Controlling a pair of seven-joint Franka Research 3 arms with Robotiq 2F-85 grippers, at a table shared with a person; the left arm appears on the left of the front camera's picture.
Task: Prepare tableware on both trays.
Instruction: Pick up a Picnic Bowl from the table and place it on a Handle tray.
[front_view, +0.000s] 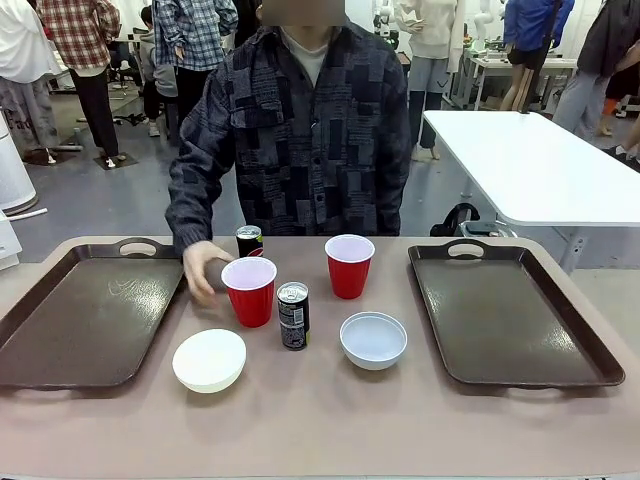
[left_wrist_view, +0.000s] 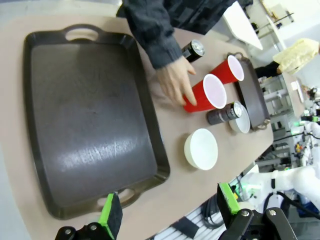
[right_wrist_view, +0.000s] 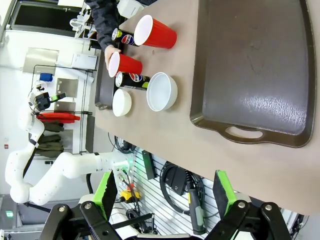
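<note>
Beige worktop (front_view: 320, 430) fills the lower frame, and both brown trays lie bare: left-hand tray (front_view: 90, 310) at frame left, right-hand tray (front_view: 510, 320) at frame right. All the tableware is bunched in the centre between them.

Lowest in frame, left bowl (front_view: 209, 359) and right bowl (front_view: 373, 339). They look smooth and probably slick, so pinch a rim with one finger inside.

Above them, left cup (front_view: 249, 290) and right cup (front_view: 349, 265). They look light and thin-walled, likely to buckle, so squeeze gently at mid-height. A person's hand (front_view: 203, 268) rests against the left cup.

Front can (front_view: 293, 315) stands between the bowls, back can (front_view: 249, 241) behind the left cup. Both look stiff but tippy; grasp them round the body.

Left gripper (left_wrist_view: 169, 209) hangs wide and empty by its tray's handle. Right gripper (right_wrist_view: 165, 194) is equally wide, nothing held.
</note>
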